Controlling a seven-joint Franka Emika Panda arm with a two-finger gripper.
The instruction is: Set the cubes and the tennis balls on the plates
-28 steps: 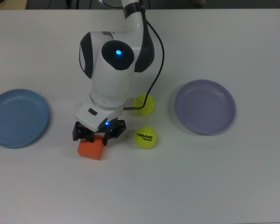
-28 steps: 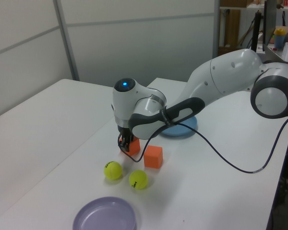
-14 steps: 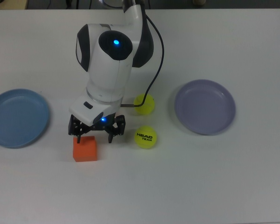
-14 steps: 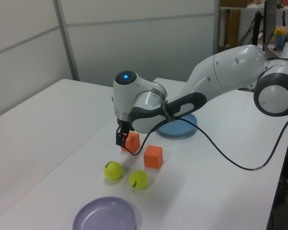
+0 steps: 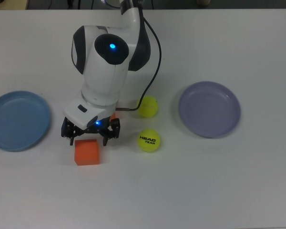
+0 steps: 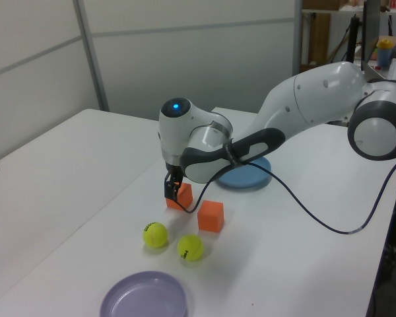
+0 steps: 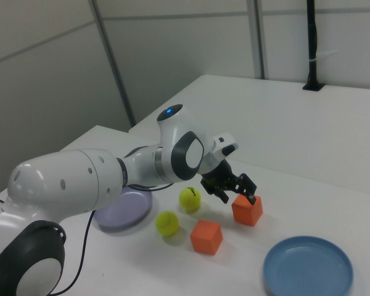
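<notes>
Since a second ago the orange cube (image 5: pixel 86 152) has turned from skewed to nearly square with the top view's edges. It now sits flat on the white table (image 5: pixel 205 191). The gripper (image 5: pixel 88 139) has let go, lifted and drifted toward the top view's left. Its fingers are spread and hold nothing. We read this as a lost or abandoned grasp: the cube is still well apart from the light blue plate (image 5: pixel 0 138).

As a cube it has no long axis and no real heading. The second orange cube (image 6: pixel 211 216) lies near, also on the table.
</notes>
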